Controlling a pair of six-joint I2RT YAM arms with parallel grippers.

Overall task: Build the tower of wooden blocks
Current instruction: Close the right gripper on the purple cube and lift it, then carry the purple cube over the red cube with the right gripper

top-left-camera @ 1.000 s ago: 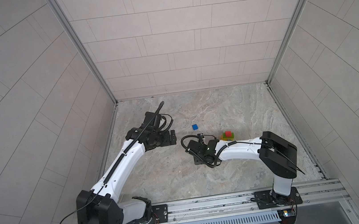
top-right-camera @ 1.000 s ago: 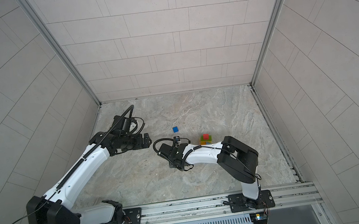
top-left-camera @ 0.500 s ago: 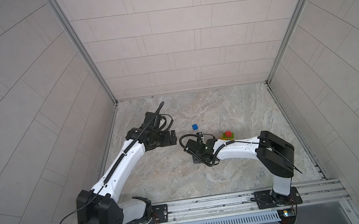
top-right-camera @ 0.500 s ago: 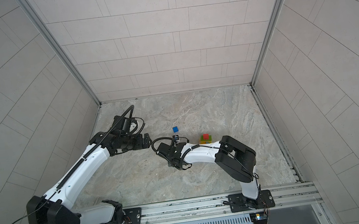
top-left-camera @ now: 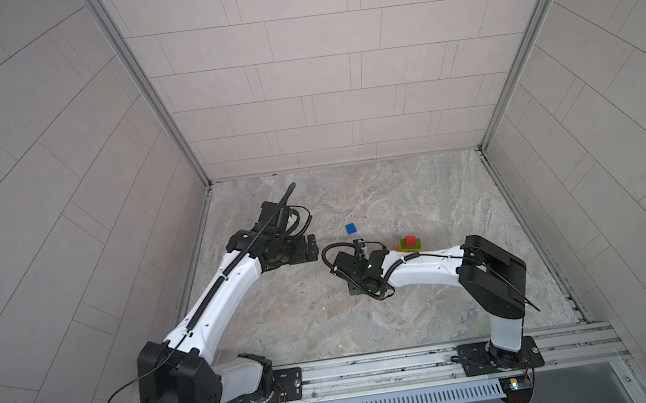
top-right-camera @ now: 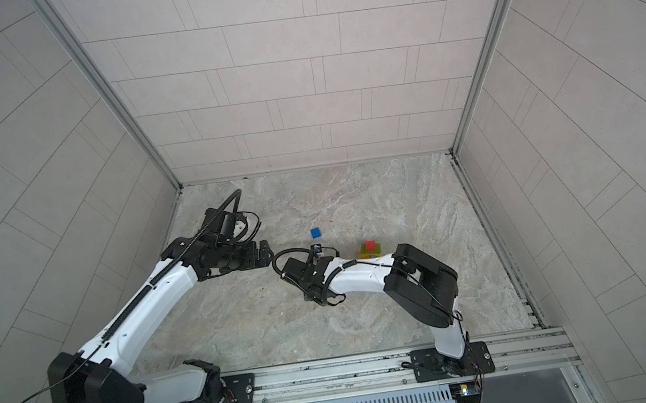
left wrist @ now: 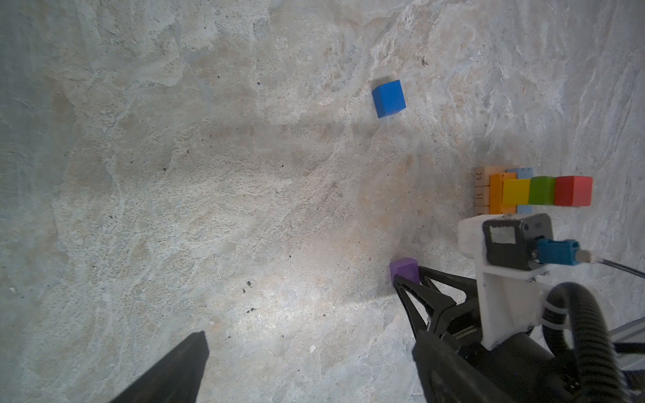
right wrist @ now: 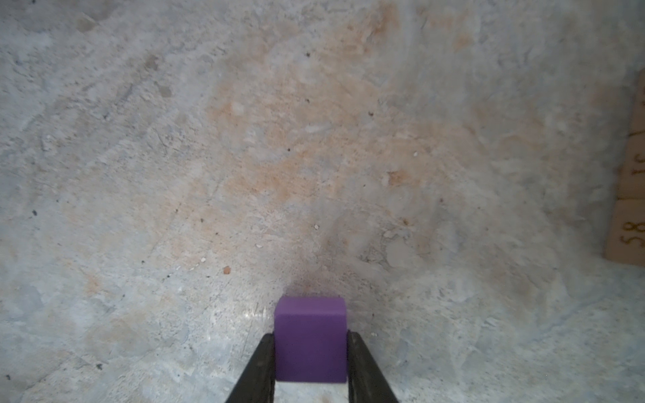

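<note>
While I watched the feeds, the right end effector (right wrist: 310, 335) had its two black fingers (right wrist: 256, 370) pressed against opposite sides of the purple cube (right wrist: 310, 343), at the bottom centre of the right wrist view. Whether that cube sat on the worktop (right wrist: 209, 174) or just clear of it I could not tell. I could not make out the cube in either top view.

The tower (top-left-camera: 409, 244) stood right of centre in both top views, just above the right arm's white forearm, with a red cube (top-left-camera: 410, 239) on top. At the right side of the left wrist view I could read its layers: tan bars with numbers at the base, orange and light-blue bars next, then yellow, green and red pieces in turn.

A blue cube (top-left-camera: 351, 228) lay alone on the worktop, up and to the left of the tower in both top views, apart from it and from both arms.

The left end effector (top-left-camera: 311, 248) hung left of centre with its jaws spread wide and nothing between them, close to the right arm's wrist. Only one of its fingers (left wrist: 181, 366) showed clearly, at the lower left of its own wrist view.
</note>
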